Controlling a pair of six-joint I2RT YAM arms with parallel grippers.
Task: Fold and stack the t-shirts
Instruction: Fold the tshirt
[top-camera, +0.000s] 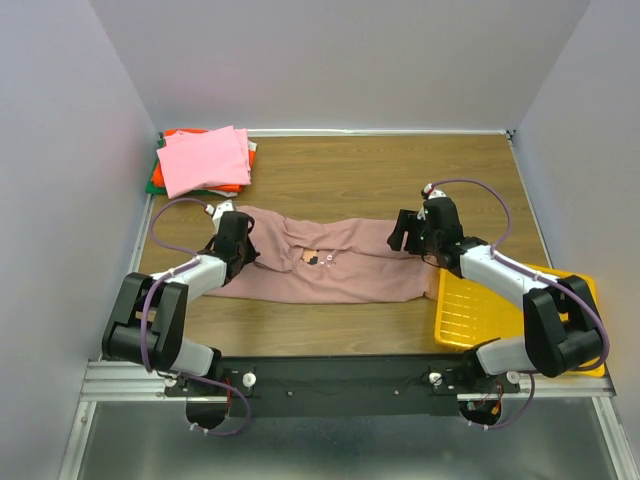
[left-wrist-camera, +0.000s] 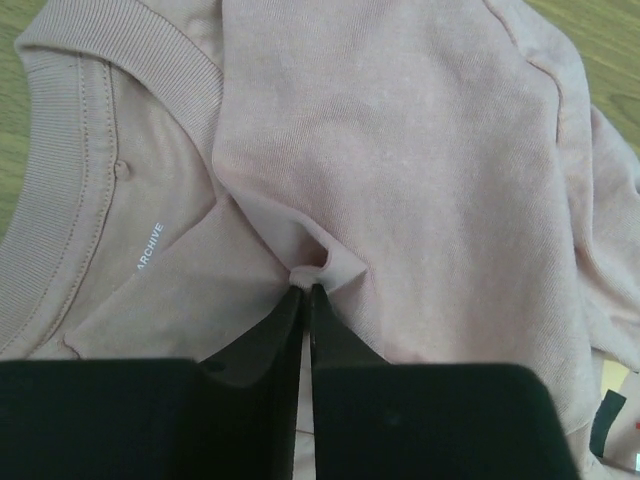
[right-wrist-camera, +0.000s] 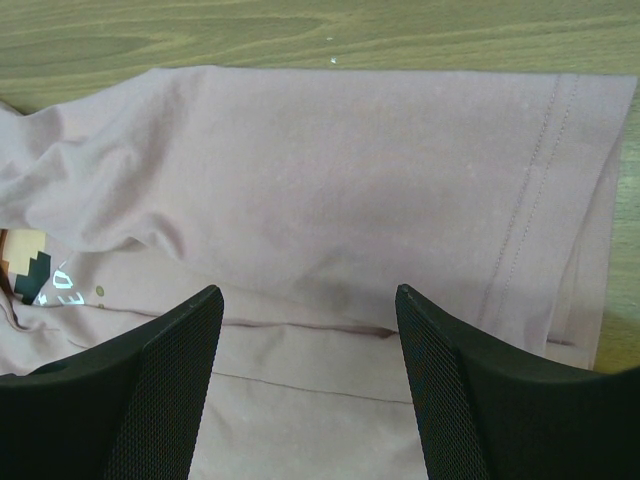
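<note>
A dusty mauve-pink t-shirt (top-camera: 340, 268) lies spread across the middle of the wooden table, small chest print (top-camera: 318, 259) facing up. My left gripper (top-camera: 240, 240) sits at its left end near the ribbed collar (left-wrist-camera: 60, 120). In the left wrist view the left gripper (left-wrist-camera: 305, 288) is shut on a small pinched fold of the shirt (left-wrist-camera: 400, 150). My right gripper (top-camera: 405, 235) hovers over the right end; the right gripper (right-wrist-camera: 308, 300) stands open above the cloth (right-wrist-camera: 350, 170) beside the stitched hem (right-wrist-camera: 530, 200). Folded bright pink t-shirts (top-camera: 205, 160) top a stack at back left.
Orange-red (top-camera: 185, 133) and green (top-camera: 157, 182) edges show under the pink stack. A yellow plastic tray (top-camera: 470, 310) sits at the front right, partly under my right arm. Grey walls enclose the table on three sides.
</note>
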